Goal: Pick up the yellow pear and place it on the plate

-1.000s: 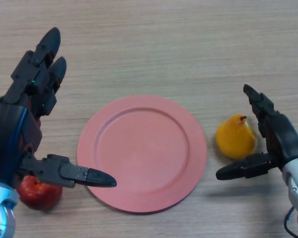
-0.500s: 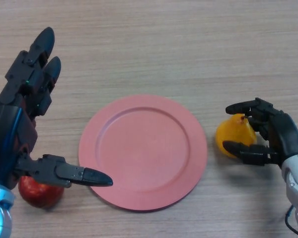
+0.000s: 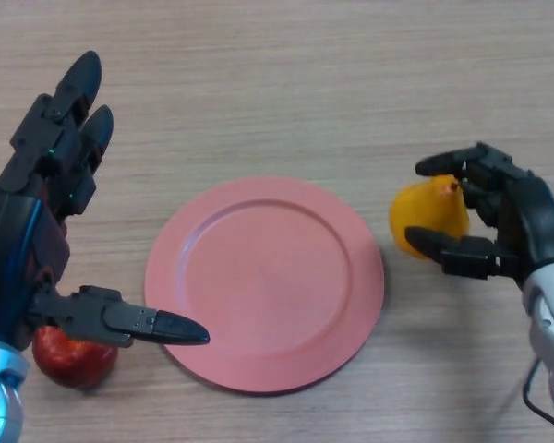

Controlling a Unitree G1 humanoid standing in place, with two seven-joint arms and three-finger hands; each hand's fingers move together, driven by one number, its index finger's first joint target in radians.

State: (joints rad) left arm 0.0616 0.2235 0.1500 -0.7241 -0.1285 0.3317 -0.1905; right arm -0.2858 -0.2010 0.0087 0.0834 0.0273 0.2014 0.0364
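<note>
Head view: right robot hand (image 3: 522, 226) curled around yellow pear (image 3: 427, 215) beside pink plate (image 3: 264, 282); left robot hand (image 3: 37, 231) spread above red apple (image 3: 72, 355).

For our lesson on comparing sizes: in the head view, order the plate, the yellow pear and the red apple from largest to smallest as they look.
1. Pink plate, clearly largest.
2. Yellow pear and red apple: look alike; both are partly hidden by hands, so no ranking.

Soft, even light falls from overhead across the pale wooden table (image 3: 286, 83), leaving only faint, blurred-edged shadows along the near rim of the plate (image 3: 264, 281) and beneath the right hand (image 3: 522, 231).
</note>
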